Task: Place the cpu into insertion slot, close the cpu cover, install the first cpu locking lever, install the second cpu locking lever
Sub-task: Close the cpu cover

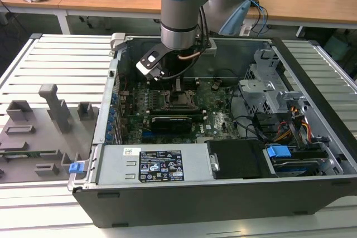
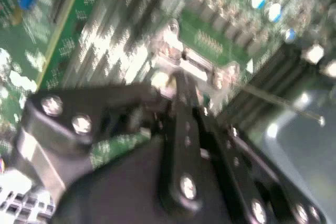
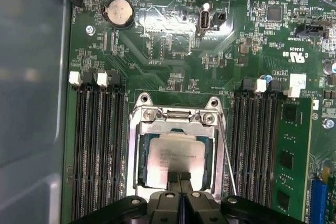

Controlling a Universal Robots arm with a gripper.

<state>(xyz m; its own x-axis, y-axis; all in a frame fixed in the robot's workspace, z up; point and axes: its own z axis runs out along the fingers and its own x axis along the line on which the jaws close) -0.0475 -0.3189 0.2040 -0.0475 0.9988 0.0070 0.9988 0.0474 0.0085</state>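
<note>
Your gripper (image 3: 180,178), fingers pressed together, bears on the cpu cover (image 3: 176,119), 9 o'clock edge in the exterior view, apparently pinning it over the cpu (image 3: 176,156).

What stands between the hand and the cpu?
Nothing visible. In the first wrist view the hand is at the edge of the cpu; the cpu cover frames it, leaving its top bare.

coin battery (image 3: 118,12) on motherboard (image 3: 173,51); grey fixtures (image 1: 54,107) just beside open computer case (image 1: 195,199)
</note>
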